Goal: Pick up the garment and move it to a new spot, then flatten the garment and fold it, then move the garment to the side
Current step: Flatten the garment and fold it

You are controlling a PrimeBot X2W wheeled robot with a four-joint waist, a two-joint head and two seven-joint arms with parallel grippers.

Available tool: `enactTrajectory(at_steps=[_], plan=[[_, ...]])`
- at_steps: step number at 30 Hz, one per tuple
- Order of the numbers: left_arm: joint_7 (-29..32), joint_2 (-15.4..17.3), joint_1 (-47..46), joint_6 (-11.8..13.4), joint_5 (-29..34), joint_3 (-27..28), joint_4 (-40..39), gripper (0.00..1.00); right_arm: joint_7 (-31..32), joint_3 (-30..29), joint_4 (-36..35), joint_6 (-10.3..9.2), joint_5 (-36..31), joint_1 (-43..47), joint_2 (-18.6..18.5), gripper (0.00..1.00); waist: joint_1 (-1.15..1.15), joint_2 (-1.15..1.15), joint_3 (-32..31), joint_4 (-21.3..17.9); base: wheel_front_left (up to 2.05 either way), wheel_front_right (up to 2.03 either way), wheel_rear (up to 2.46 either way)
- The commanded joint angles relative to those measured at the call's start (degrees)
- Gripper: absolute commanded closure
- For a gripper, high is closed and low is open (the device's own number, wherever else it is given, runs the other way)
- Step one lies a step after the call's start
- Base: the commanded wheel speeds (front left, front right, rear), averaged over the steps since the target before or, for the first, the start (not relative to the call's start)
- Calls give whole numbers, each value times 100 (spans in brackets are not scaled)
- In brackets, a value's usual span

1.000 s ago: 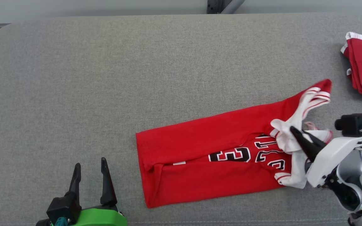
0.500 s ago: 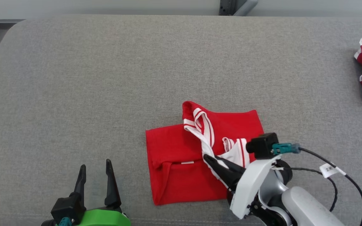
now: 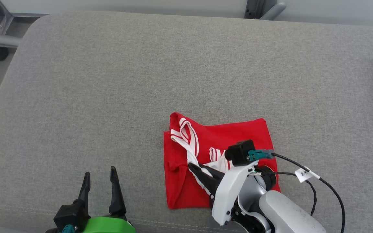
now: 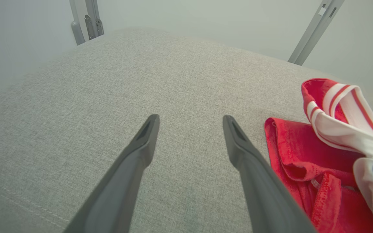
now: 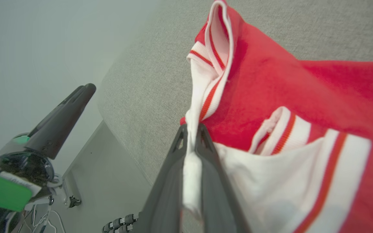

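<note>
Garment (image 3: 238, 132) in right gripper (image 3: 191, 166); cable tag (image 3: 307, 173) unreadable.

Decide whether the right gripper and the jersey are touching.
Touching. In the right wrist view the right gripper is shut on the jersey, with its white trim pinched in the grip.
</note>
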Motion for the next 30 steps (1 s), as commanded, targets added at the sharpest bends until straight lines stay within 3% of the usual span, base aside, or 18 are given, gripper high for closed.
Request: enactTrajectory(at_steps=[1,4,5,6,7,15,25,26,27,28,29,30], plan=[[-26,5,0,0,-3,-5,12,0,-74,13,178,0,-74,-102,46,100,0,0,-3,16,0,0,0],[-26,5,2,-1,-26,8,37,0,-141,31,452,0,-172,-185,113,100,0,0,-32,26,0,0,0],[-26,5,14,0,-30,22,45,0,-176,71,491,0,-188,-205,133,80,0,0,-51,22,0,0,0],[-26,5,35,-2,-28,44,54,0,-200,102,513,0,-193,-211,155,53,0,0,-71,11,0,0,0],[-26,5,64,-5,-23,65,60,0,-252,118,516,0,-203,-213,165,0,0,0,-95,-8,0,0,0],[-26,5,232,-46,177,213,77,0,-925,-131,73,0,-608,96,-62,0,0,0,-386,-164,0,0,0],[-25,5,440,-128,273,400,4,0,-1288,-1436,-674,0,-1256,883,-697,0,0,0,-635,-558,0,0,0],[-25,5,429,-123,269,385,-4,0,-1317,-1542,-676,-1,-1344,913,-750,5,0,0,-621,-576,0,0,0],[-24,5,422,-116,270,375,-7,0,-1326,-1637,-654,-1,-1377,949,-775,59,0,0,-602,-596,0,0,0],[-21,5,408,-109,271,364,-22,0,-1337,-1726,-612,-1,-1452,979,-809,76,0,0,-569,-609,0,0,0],[-21,5,377,-109,273,353,-24,0,-1345,-1759,-562,-1,-1571,983,-882,100,0,0,-532,-610,0,0,0],[-21,5,335,-114,278,341,-31,0,-1338,-1790,-517,-1,-1552,990,-868,100,0,0,-477,-608,0,0,0]])
